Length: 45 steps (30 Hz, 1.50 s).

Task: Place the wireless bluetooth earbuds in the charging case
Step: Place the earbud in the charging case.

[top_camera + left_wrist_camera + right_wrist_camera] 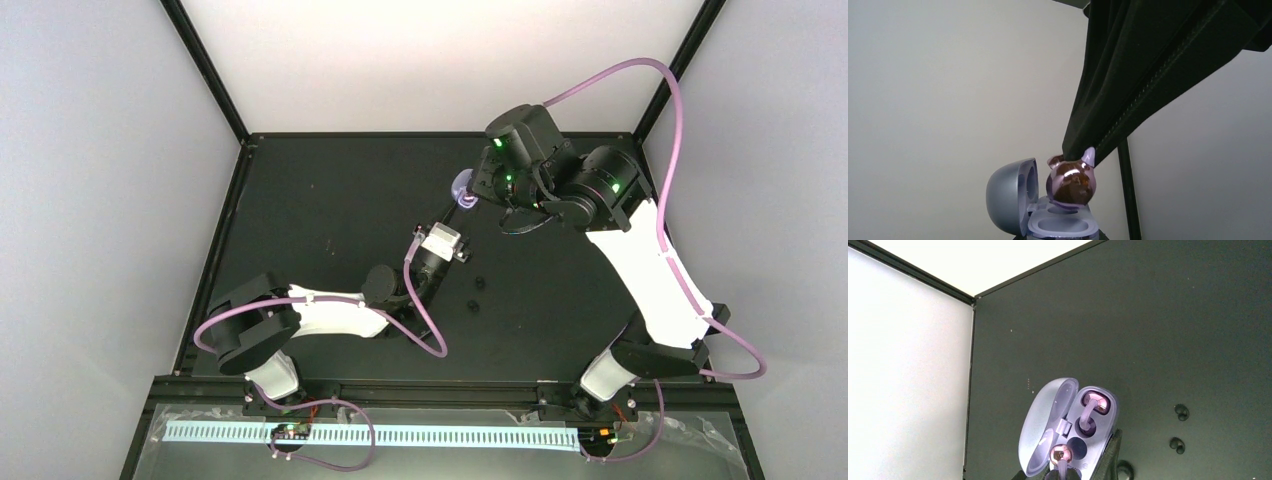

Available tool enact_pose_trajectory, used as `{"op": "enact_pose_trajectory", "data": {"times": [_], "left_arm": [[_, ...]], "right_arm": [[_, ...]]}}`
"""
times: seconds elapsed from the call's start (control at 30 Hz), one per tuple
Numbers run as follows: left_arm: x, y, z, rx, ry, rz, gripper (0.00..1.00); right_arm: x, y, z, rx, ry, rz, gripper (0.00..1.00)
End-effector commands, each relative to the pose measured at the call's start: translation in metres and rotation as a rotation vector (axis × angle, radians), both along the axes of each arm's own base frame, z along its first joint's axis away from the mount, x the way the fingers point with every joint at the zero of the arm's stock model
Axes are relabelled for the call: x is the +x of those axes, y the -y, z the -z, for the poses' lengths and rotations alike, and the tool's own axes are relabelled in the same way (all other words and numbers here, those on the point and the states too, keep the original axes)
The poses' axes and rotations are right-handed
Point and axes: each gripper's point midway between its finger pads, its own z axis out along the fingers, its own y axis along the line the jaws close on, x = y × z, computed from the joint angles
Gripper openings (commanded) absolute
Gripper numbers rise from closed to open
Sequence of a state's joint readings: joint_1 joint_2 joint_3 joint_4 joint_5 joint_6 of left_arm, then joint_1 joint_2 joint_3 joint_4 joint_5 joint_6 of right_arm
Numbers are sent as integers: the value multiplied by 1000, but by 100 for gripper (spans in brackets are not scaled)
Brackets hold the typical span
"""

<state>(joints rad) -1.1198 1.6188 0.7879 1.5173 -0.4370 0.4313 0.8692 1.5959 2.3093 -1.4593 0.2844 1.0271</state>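
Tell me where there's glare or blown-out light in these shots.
Top view: back wall blown out white, charging case a pale glowing smudge. Left wrist: sharp glints on the glossy earbud, right gripper a dark silhouette. Right wrist: left wall overexposed, table evenly dim.

The white walls around the black table (330, 200) are bright, and the far one behind it is overexposed. The table itself looks dark, with faint shadows. Small glare spots shine on the pinkish-purple earbud (1070, 182).
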Motion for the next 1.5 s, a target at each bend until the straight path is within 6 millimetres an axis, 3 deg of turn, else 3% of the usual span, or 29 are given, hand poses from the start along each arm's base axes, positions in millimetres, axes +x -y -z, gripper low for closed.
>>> {"op": "enact_pose_trajectory", "data": {"times": [0.0, 0.87, 1.1, 1.47], "left_arm": [[-7, -18, -29, -128, 64, 5, 2], [-15, -24, -32, -124, 81, 24, 1], [-15, -23, -32, -123, 79, 23, 2], [-13, -22, -28, -111, 74, 15, 2]], "right_arm": [[-5, 1, 1, -4, -3, -17, 1], [5, -6, 25, -56, -23, -6, 1], [4, -7, 20, -39, -17, -12, 1], [1, -7, 11, -14, -4, -25, 21]]}}
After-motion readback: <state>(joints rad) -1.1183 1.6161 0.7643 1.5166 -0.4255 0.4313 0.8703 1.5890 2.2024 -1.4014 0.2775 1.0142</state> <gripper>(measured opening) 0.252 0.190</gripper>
